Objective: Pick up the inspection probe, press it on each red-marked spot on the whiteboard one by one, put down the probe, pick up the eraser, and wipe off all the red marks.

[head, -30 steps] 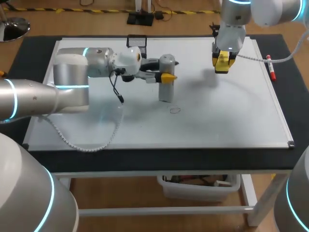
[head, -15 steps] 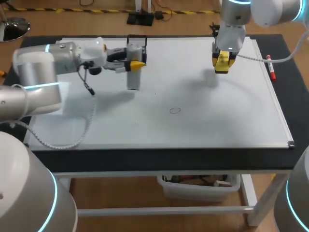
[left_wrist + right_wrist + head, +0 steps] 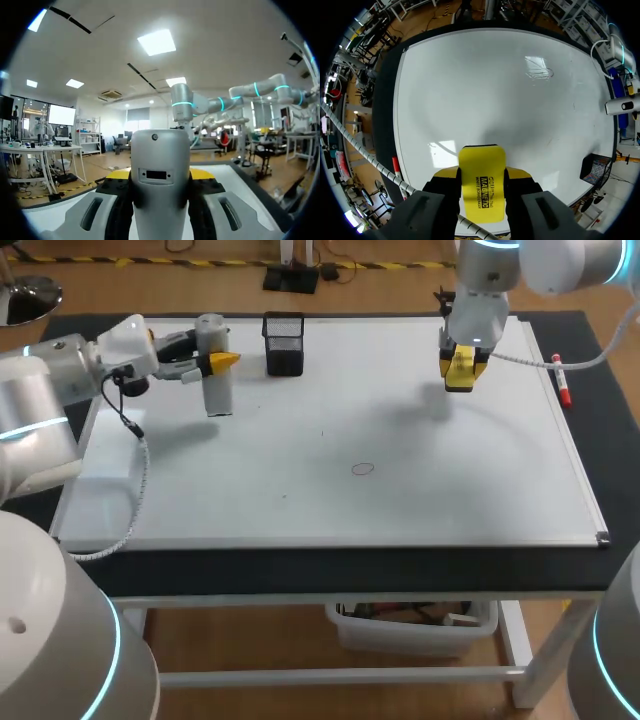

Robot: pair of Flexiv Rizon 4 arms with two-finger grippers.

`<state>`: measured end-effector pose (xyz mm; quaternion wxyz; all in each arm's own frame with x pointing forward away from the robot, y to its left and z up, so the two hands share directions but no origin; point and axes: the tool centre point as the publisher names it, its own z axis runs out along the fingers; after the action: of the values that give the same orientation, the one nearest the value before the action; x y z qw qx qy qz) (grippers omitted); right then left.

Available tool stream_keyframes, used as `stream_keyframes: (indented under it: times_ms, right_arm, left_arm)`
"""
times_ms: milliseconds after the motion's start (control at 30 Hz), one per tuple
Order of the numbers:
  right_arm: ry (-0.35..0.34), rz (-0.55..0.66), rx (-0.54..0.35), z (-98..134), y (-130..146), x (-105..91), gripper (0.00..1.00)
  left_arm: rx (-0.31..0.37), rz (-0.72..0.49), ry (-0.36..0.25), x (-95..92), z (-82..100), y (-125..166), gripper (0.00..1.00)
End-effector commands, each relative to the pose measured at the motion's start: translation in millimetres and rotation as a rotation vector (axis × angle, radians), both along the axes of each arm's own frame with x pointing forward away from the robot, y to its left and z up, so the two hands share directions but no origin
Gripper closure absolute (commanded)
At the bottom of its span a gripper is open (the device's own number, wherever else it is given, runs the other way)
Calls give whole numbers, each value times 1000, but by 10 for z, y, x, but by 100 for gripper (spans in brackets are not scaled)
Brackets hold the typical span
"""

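Whiteboard (image 3: 300, 515), a big white rectangular panel in a thin pale frame, covers most of the black tabletop (image 3: 300, 570), and a dark strip of the table shows along its near edge. Near the board's middle, a little to the right, is one small red oval outline (image 3: 362, 468).

Farther back, a white-barrelled marker pen with a red cap (image 3: 563, 390) lies just outside the board's right frame and along it.

The inspection probe (image 3: 214, 380), a smooth grey metal cylinder, is over the far left part of the board. It stands roughly upright, pinched near its upper half in the left gripper (image 3: 215, 362). In the left wrist view the black fingers with yellow tips press on the cylinder from both sides. Its lower end is clear of the board.

At about the same depth on the right, the right gripper (image 3: 459, 370) points down and clamps a flat yellow rectangular eraser (image 3: 481, 182) between its two fingers. The eraser hangs clear of the surface above the board's far right part, with a soft shadow under it. It is well apart from the red oval.

Farthest back, a small black wire-mesh cup (image 3: 284, 343) stands on the board's far edge, just to the right of the probe.
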<state>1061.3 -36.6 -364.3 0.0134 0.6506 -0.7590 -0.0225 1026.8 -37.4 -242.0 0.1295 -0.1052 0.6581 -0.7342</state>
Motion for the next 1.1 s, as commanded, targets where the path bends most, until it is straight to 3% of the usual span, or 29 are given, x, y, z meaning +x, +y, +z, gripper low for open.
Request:
stream_keyframes:
  times_ms: [33,267,533,767,1100]
  right_arm:
    - [0,3,-2,12,-9,6,100]
    - [0,3,-2,12,-9,6,100]
    - [1,18,1,14,19,-8,100]
    - [-44,144,-42,38,336,-384,100]
    - [-53,284,-7,57,838,-1016,100]
  left_arm:
    - [-7,53,-4,-40,46,157,100]
    - [-22,94,-26,-16,85,350,100]
    - [-26,100,-30,-22,89,380,100]
    - [-26,100,-30,-22,89,380,100]
    - [-26,100,-30,-22,89,380,100]
